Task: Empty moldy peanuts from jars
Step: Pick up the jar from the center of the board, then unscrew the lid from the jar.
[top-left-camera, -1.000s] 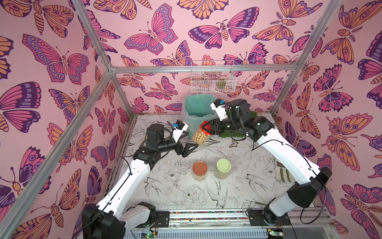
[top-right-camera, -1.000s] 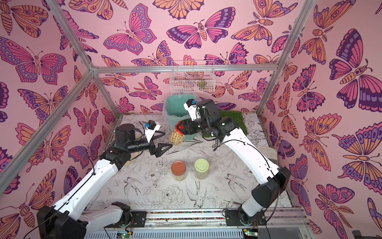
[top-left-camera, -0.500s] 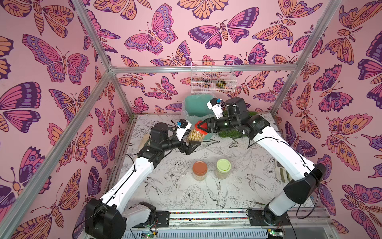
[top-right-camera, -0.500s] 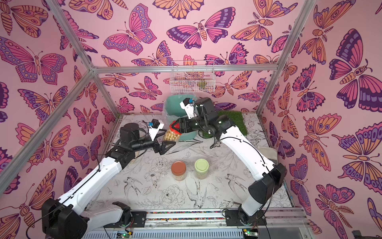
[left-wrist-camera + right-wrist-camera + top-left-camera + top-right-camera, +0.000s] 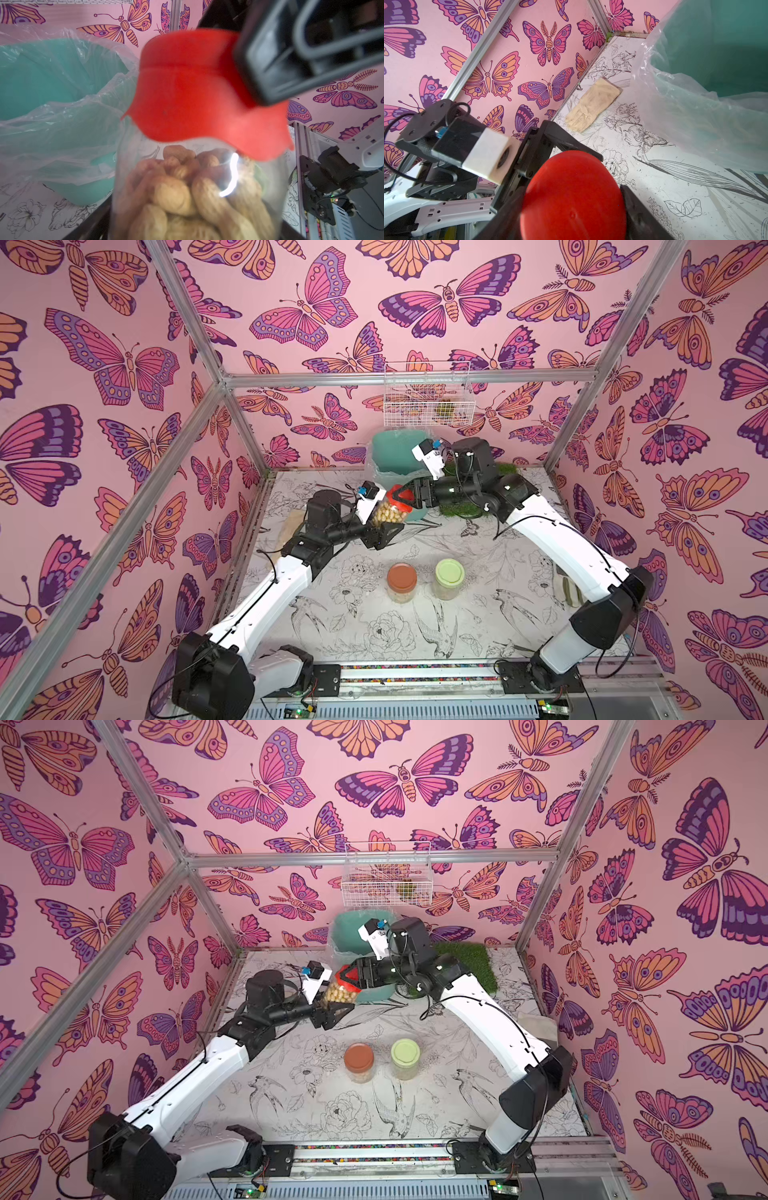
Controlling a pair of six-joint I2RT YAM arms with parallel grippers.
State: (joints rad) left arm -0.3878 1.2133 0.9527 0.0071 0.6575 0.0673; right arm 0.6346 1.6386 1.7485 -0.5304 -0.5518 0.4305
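Note:
A clear jar of moldy peanuts hangs in the air in front of the teal bin. My right gripper is shut on its red lid. My left gripper is closing around the jar's body from below. Two more jars stand upright on the table, one with a brown lid and one with a light green lid.
The teal bin has a clear plastic liner. On the back wall above it hangs a white wire basket. A green turf mat lies at the back right. A beige glove lies by the left wall.
My left gripper moved in from the left, open, and began to close around the jar's body. The right arm carried the jar a little left and higher, still holding the red lid.

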